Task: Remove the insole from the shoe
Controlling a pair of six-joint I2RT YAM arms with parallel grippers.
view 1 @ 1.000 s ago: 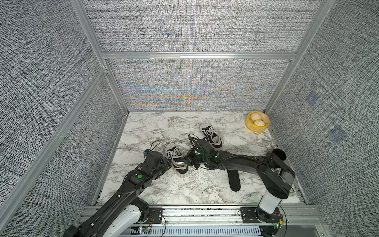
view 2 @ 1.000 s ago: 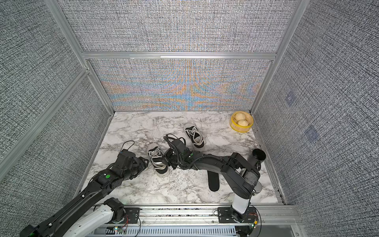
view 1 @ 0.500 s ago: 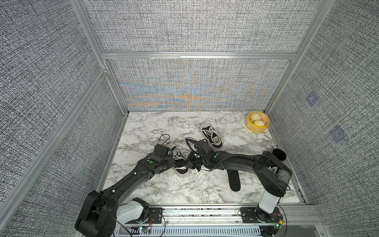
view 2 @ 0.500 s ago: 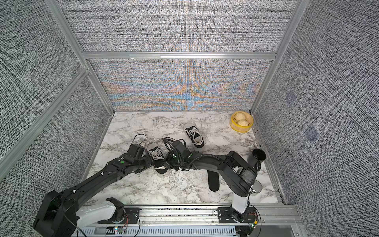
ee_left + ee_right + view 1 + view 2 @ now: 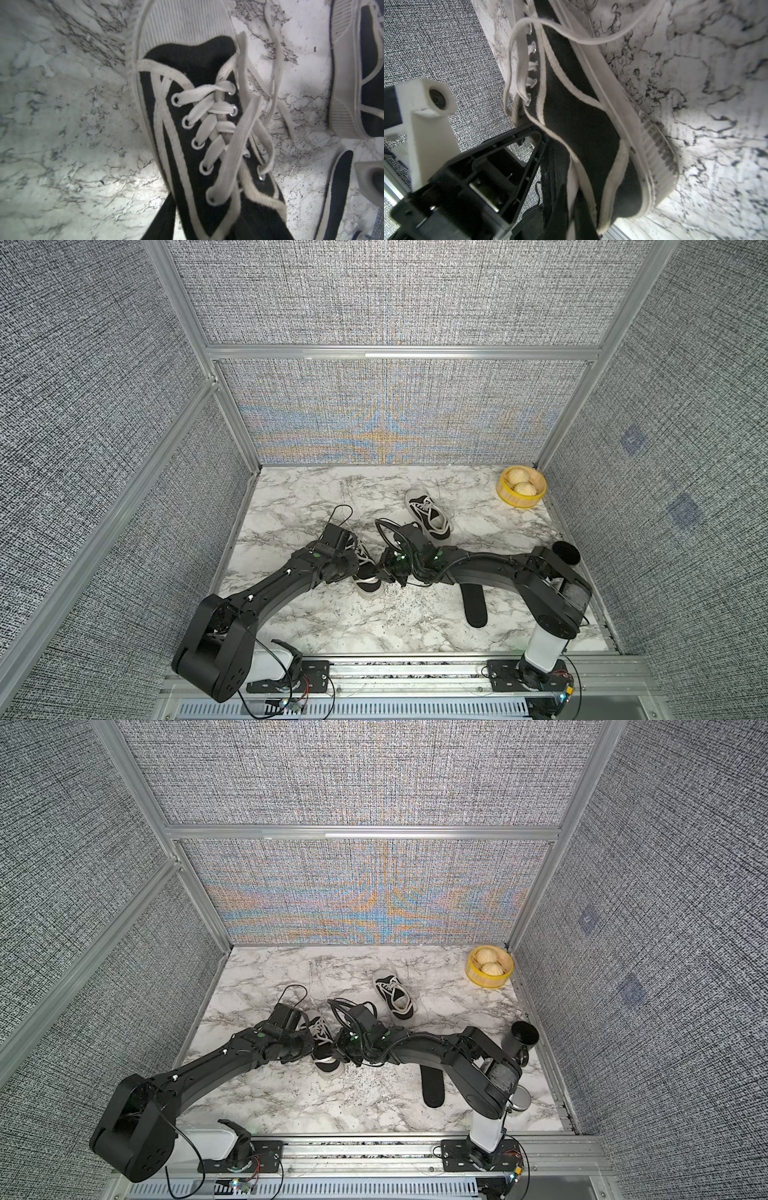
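A black canvas shoe (image 5: 368,588) (image 5: 328,1067) with white laces lies left of centre, held from the right. My left gripper (image 5: 357,568) (image 5: 212,225) has one finger outside the shoe's (image 5: 187,135) side wall and one inside the opening, closing on that wall. Reaching in from the right, my right gripper (image 5: 384,574) (image 5: 571,225) is shut on the white-trimmed collar near the heel (image 5: 591,145). A black insole (image 5: 473,605) (image 5: 432,1088) (image 5: 336,187) lies flat on the marble at front right, partly under the right arm. The inside of the held shoe is hidden.
A second black shoe (image 5: 428,516) (image 5: 395,996) lies behind the right gripper. A yellow bowl (image 5: 505,495) with two buns sits in the back right corner. A black cup (image 5: 565,553) stands by the right arm's elbow. Grey fabric walls enclose the table.
My left arm moved a little lower at the shoe and its jaws narrowed on the side wall. The right gripper stayed shut at the heel end.
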